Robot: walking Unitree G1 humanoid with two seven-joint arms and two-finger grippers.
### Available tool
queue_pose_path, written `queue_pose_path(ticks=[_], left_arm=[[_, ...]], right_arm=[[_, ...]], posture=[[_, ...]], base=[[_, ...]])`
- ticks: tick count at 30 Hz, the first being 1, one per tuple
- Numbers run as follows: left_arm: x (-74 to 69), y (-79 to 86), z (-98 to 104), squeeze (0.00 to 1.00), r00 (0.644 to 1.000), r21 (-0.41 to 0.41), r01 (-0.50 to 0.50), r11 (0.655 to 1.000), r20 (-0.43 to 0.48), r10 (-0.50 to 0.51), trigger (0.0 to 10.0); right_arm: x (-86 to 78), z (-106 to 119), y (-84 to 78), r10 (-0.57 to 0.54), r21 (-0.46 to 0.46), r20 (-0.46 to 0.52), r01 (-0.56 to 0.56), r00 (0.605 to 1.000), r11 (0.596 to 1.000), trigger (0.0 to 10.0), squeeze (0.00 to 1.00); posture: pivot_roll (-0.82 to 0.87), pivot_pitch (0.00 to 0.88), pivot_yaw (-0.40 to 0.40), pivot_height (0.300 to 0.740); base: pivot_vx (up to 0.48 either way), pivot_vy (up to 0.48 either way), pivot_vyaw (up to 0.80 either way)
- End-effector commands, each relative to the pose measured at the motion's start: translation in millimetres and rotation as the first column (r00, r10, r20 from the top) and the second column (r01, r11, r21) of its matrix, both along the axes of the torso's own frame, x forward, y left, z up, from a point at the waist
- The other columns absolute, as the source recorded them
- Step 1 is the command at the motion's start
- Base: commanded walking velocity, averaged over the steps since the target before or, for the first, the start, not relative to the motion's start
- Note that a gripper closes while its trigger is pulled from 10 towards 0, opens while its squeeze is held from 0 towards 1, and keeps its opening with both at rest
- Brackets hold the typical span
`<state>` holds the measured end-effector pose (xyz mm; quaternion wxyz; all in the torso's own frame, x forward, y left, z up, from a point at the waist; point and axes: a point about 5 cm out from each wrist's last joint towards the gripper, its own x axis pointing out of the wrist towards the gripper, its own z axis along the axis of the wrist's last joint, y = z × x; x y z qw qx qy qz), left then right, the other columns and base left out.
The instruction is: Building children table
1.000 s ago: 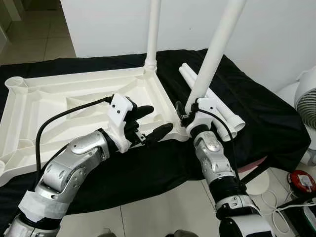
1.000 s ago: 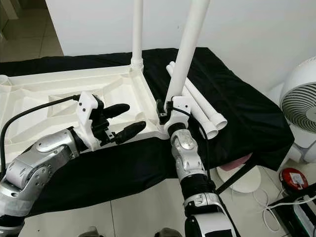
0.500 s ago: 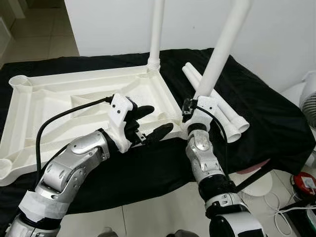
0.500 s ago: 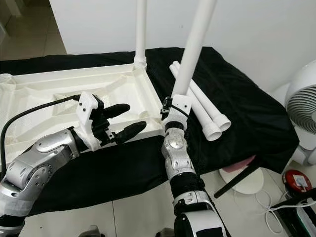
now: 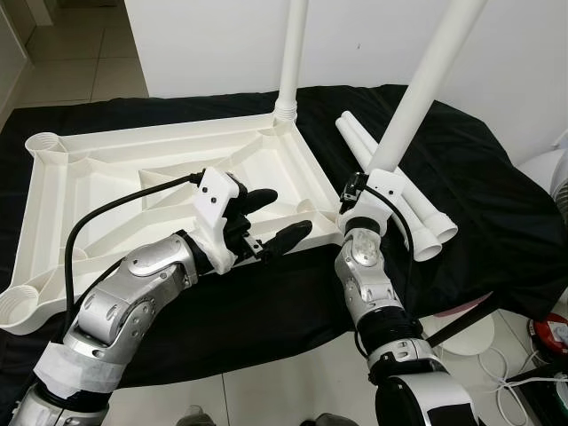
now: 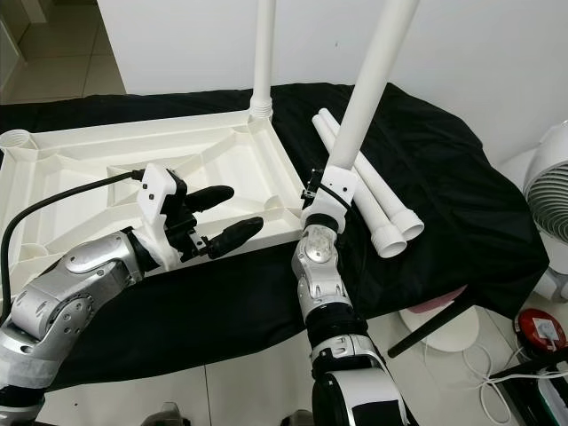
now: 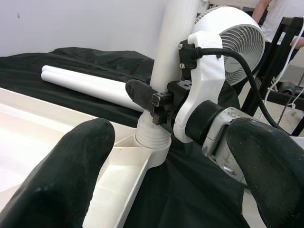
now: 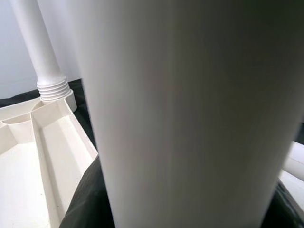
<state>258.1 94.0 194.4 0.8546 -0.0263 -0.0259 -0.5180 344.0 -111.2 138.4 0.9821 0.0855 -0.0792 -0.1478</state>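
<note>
Two legs are up on the inverted white tabletop [image 5: 169, 177], which lies on the black cloth [image 5: 479, 204]. The far-corner leg [image 5: 291, 53] stands upright in its socket. The second leg [image 5: 426, 84] is clamped in your right gripper [image 7: 159, 100], fingers closed around the tube just above its threaded foot. That foot sits at the near right corner socket [image 7: 151, 142], as the left wrist view shows; whether the thread has caught, you cannot tell.

Key relation: the held leg's long axis stands upright, about parallel to the seated leg. Judgement: keep it vertical over the socket while turning or pressing, or it may cross-thread or pop out.

Your left gripper [image 5: 266, 220] hovers with fingers spread, holding nothing, over the tabletop's near rim, just beside the socket, placed to steady the tabletop. Two spare legs [image 5: 404, 200] lie flat on the cloth beyond the right arm.
</note>
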Motion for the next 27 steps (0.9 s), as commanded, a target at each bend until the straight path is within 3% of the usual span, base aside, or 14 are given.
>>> queue_pose_path(ticks=[1,2,3,7,15,16,17,18,21,27], left_arm=[[-5.5,-5.3,5.0,0.0,0.993,-0.001,0.116,0.993,0.033,-0.116,10.0],[-5.2,-5.5,5.0,0.0,0.993,-0.002,0.116,0.993,0.033,-0.116,10.0],[-5.1,-5.7,5.1,0.0,0.993,-0.002,0.117,0.993,0.033,-0.117,10.0],[-5.1,-6.6,5.0,0.0,0.992,-0.005,0.119,0.993,0.033,-0.118,10.0],[-5.5,-8.6,4.9,0.0,0.992,-0.01,0.125,0.992,0.03,-0.124,10.0],[-6.0,-9.7,4.9,0.0,0.991,-0.011,0.129,0.992,0.03,-0.129,10.0],[-6.0,-9.7,4.9,0.0,0.991,-0.011,0.129,0.992,0.03,-0.129,10.0],[-6.3,-10.7,4.9,0.0,0.991,-0.013,0.132,0.991,0.03,-0.132,10.0],[-7.6,-14.1,3.6,0.0,0.99,-0.015,0.136,0.991,0.028,-0.135,10.0],[-6.4,-18.1,-0.6,0.0,0.996,-0.016,0.092,0.996,0.01,-0.092,10.0]], right_arm=[[-4.5,-13.9,-7.4,-0.031,0.055,-0.038,0.033,0.999,0.998,10.0,0.0],[-4.6,-11.2,-6.7,-0.026,0.053,-0.016,0.027,1.0,0.998,10.0,0.29],[-4.8,-7.5,-5.7,-0.02,0.039,0.017,0.019,1.0,0.999,10.0,1.0],[-5.3,4.4,-3.5,0.006,-0.003,0.107,-0.006,0.994,1.0,10.0,1.0],[-4.9,9.4,-3.1,0.018,-0.034,0.139,-0.013,0.99,0.999,10.0,1.0],[-3.9,10.3,-2.2,0.038,-0.051,0.137,-0.031,0.99,0.998,10.0,0.91],[-3.9,10.3,-2.2,0.038,-0.051,0.137,-0.031,0.99,0.998,10.0,0.91],[-3.0,10.5,-1.8,0.071,-0.058,0.135,-0.064,0.988,0.996,10.0,0.0],[-1.4,7.0,-3.4,0.184,-0.075,0.113,-0.176,0.976,0.982,10.0,0.0],[-3.4,-0.3,-14.1,0.262,-0.113,0.088,-0.252,0.961,0.961,10.0,0.0]], posture=[[0.06,0.0,-0.018,0.74],[0.06,0.0,-0.018,0.74],[0.06,0.0,-0.018,0.74],[0.05,0.0,-0.016,0.74],[0.05,0.0,-0.015,0.74],[0.05,0.0,-0.014,0.74],[0.05,0.0,-0.014,0.74],[0.05,0.0,-0.014,0.74],[0.05,0.0,-0.015,0.74],[0.05,0.0,-0.016,0.74]], base=[[0.0,0.0,0.0],[0.0,0.0,0.0],[0.0,0.0,0.0],[0.0,0.0,0.0],[0.0,0.0,0.0],[0.0,0.0,0.0],[0.0,0.0,0.0],[0.0,0.0,0.0],[0.0,0.0,0.0],[0.0,0.0,0.0]])
